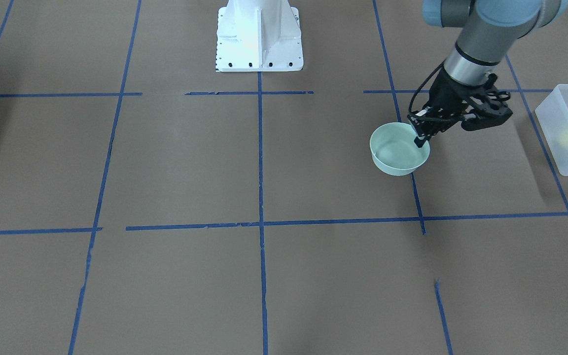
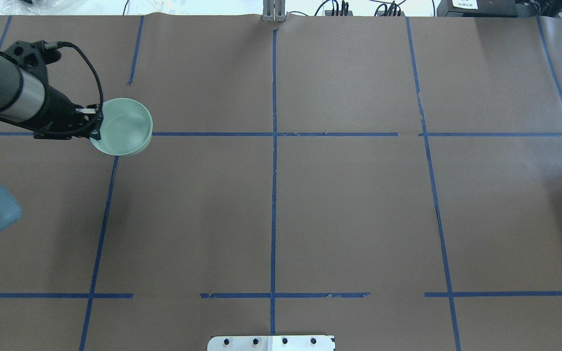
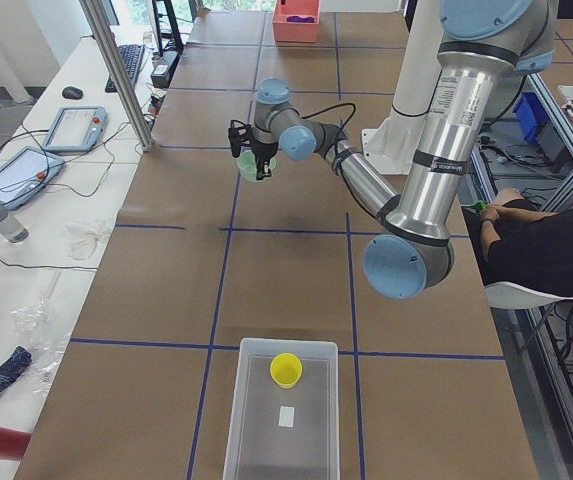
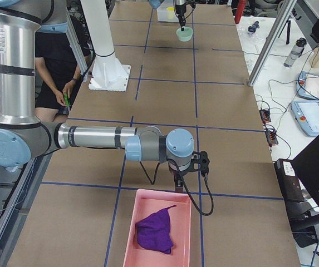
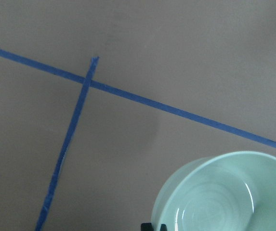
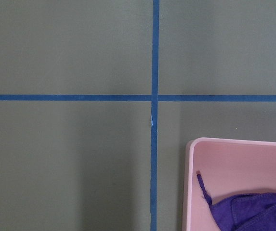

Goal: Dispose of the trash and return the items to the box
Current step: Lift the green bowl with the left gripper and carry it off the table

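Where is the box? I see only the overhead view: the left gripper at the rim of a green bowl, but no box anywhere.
Observer: The box stands at the table's end on the robot's left, beyond the bowl, outside your picture.
Operator: Is something inside it?
Observer: Yes, a yellow cup is in it.
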`<state>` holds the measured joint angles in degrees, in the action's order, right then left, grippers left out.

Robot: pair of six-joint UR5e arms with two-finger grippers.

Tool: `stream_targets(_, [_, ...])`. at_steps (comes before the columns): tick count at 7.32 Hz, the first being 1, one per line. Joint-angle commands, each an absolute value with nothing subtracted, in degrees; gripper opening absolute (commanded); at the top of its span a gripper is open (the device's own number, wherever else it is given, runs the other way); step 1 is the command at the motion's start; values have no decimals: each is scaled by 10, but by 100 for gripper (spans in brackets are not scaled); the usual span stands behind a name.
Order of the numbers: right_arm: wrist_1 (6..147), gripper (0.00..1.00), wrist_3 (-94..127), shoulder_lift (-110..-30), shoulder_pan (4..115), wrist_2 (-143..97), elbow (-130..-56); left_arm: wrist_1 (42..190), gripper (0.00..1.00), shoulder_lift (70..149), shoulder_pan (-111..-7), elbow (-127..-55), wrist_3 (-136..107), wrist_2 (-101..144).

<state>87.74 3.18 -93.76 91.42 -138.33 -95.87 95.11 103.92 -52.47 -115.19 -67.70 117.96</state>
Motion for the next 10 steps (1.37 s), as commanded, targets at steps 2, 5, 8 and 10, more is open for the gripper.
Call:
stream_targets(2, [875,100,77,-923,899,-1386,-960,951,0,958,-651,-1143,-447,1231])
stream_targets(5, [875,100,71,-929,899,-1388,-969,950,0,920,-798,-1061,-206,1253])
stream_targets(8, [875,100,71,-937,901,-1389,-981,956,0,920,-925,-916,25,1261])
stream_targets(10, [875,100,71,-941,901,-1389,-984,962,0,920,-955,-827,153,1260])
